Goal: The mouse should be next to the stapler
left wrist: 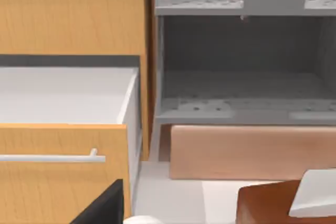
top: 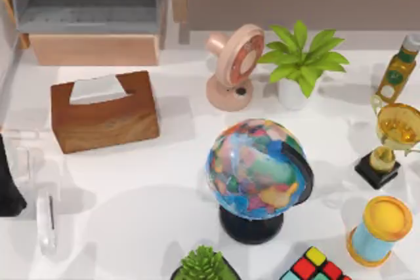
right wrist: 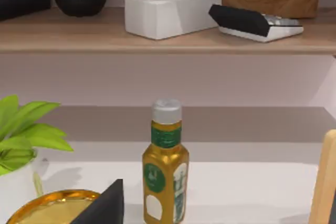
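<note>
The stapler (top: 46, 222), a narrow whitish glassy bar, lies lengthwise near the table's front left corner. The mouse is out of view. My left arm (top: 8, 181) is a black shape at the table's left edge, just left of the stapler and a little behind it. In the left wrist view, a black part of my left gripper (left wrist: 102, 207) points toward an orange drawer front and a grey shelf. In the right wrist view, a black part of my right gripper (right wrist: 101, 205) hangs near the oil bottle (right wrist: 165, 174) and the gold trophy cup (right wrist: 50, 209).
A wooden tissue box (top: 105, 111) stands behind the stapler. The globe (top: 257, 168) is at the middle front, with a pink fan (top: 234, 63) and a potted plant (top: 298, 57) behind it. At the right are the trophy (top: 390, 139), a yellow-topped cylinder (top: 380, 227) and a puzzle cube (top: 314, 267).
</note>
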